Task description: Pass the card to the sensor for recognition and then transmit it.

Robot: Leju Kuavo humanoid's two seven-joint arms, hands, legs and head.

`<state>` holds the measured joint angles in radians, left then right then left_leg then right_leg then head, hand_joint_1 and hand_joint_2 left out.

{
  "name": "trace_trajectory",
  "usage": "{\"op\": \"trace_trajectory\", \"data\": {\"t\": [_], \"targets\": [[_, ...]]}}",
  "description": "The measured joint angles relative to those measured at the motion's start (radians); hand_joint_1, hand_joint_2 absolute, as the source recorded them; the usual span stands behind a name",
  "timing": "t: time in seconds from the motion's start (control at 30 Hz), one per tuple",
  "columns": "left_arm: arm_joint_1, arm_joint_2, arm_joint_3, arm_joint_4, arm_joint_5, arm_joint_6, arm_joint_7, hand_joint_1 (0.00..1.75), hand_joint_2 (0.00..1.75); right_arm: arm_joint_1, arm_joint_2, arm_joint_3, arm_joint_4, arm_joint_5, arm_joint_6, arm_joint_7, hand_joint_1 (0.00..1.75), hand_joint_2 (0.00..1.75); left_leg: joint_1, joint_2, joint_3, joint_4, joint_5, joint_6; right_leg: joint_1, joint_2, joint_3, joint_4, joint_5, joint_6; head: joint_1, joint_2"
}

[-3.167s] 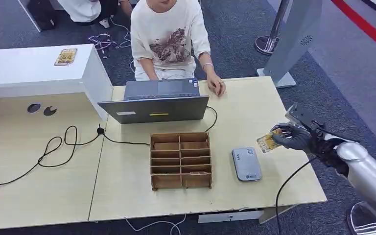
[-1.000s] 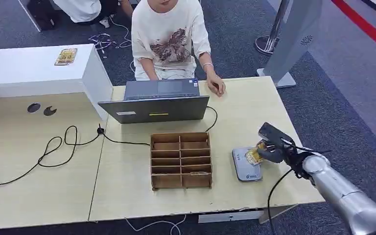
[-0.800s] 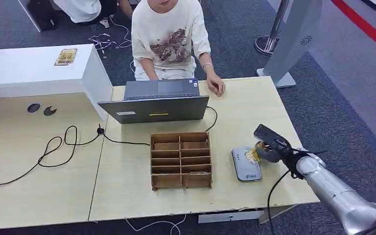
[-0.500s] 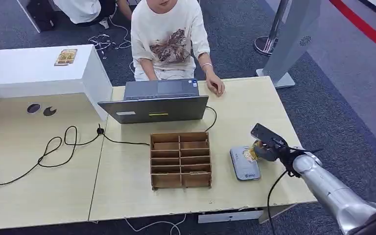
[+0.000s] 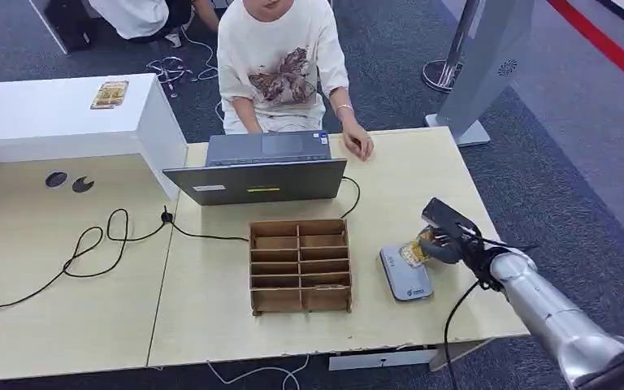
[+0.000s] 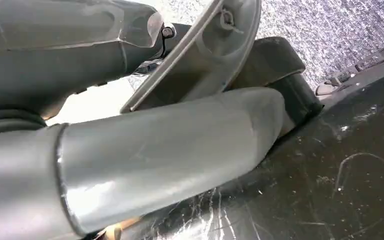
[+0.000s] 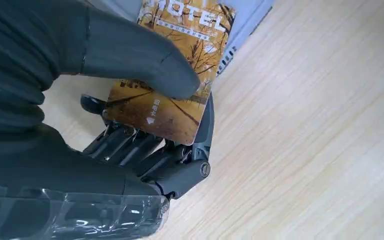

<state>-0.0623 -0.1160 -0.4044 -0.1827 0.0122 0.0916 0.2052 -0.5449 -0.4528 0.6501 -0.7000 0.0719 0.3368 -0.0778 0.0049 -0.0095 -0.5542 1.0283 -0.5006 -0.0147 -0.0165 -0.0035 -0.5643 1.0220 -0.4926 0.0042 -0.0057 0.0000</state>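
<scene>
Even overhead light on table (image 5: 422, 175), soft short shadows; head view sharp; left wrist view dim, blurred, specular streaks; right wrist view crisp

Floor: grey-blue carpet (image 5: 585, 138) with a red barrier belt strung above it at far right. Two light wood tables (image 5: 73, 309) stand side by side; a white counter (image 5: 41, 114) adjoins the left one. A grey stand (image 5: 487, 61) stands beyond the right table
</scene>
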Motion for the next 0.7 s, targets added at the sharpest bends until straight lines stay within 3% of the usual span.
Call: {"op": "trace_trajectory", "data": {"t": [0.2, 0.37, 0.5, 0.7], "targets": [[0.001, 0.001, 0.000, 0.000, 0.006, 0.002, -0.004, 0.00, 0.00, 0.000, -0.034, -0.050, -0.037, -0.073, 0.045, -0.016, 1.75, 1.75, 0.000, 0.000, -0.001, 0.000, 0.000, 0.000, 0.000, 0.000, 0.000, 0.000, 0.000, 0.000, 0.000, 0.000], [0.002, 0.001, 0.000, 0.000, 0.011, 0.005, -0.007, 0.00, 0.00, -0.016, -0.093, -0.100, -0.108, -0.174, 0.111, -0.010, 1.75, 1.75, -0.002, -0.001, -0.001, 0.000, 0.001, 0.001, -0.002, -0.001, -0.001, 0.000, 0.000, 0.000, 0.000, 0.000], [0.003, 0.001, 0.000, 0.000, 0.015, 0.010, -0.007, 0.00, 0.00, -0.037, -0.127, -0.119, -0.161, -0.211, 0.119, -0.003, 1.75, 1.75, -0.002, -0.001, -0.002, 0.000, 0.001, 0.001, -0.002, -0.001, -0.001, 0.000, 0.000, 0.000, 0.000, 0.000], [0.003, 0.000, 0.010, 0.000, 0.024, 0.017, -0.005, 0.00, 0.00, -0.131, -0.140, -0.085, -0.228, 0.053, -0.095, 0.072, 1.75, 1.75, -0.002, 0.000, -0.002, 0.000, 0.001, 0.001, -0.003, 0.000, -0.001, 0.001, 0.000, 0.000, 0.000, 0.000]]}}
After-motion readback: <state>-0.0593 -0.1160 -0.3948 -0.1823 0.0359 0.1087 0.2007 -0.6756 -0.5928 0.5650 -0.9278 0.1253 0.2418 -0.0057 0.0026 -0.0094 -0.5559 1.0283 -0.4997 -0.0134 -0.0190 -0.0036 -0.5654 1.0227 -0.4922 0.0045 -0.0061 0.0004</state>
